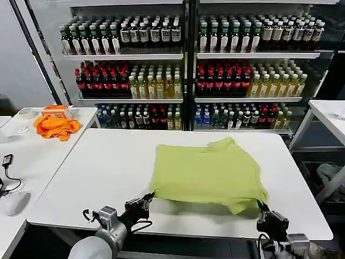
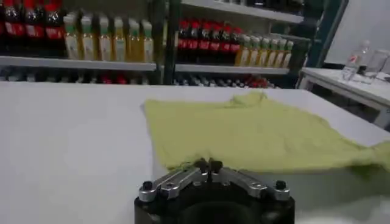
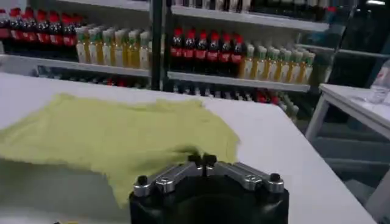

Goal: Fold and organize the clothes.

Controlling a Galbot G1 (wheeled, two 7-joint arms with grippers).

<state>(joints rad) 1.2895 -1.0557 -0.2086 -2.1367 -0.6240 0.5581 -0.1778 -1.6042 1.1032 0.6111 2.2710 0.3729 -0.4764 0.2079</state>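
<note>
Head view, left to right. At upper left, an orange cloth (image 1: 56, 126) lies on a side table (image 1: 32, 156), well apart from the work. At lower left of centre, the left gripper (image 1: 149, 199) is pinched closed on the near-left corner of the lime-green T-shirt (image 1: 207, 174); the left wrist view shows its fingertips (image 2: 201, 165) met on the hem. The T-shirt lies at the centre of the white table (image 1: 108, 167), partly folded, its long axis running left to right across the frame; a sleeve or collar bump projects at the upper edge toward the drink shelves (image 1: 183, 70). At lower right, the right gripper (image 1: 263, 207) is likewise clamped on the near-right corner, as the right wrist view confirms (image 3: 204, 161). The near edge hangs lifted between the two grips, casting a shadow on the table. Holding both corners keeps the hem taut and level, presumably so it can be carried over the garment as one straight fold.
</note>
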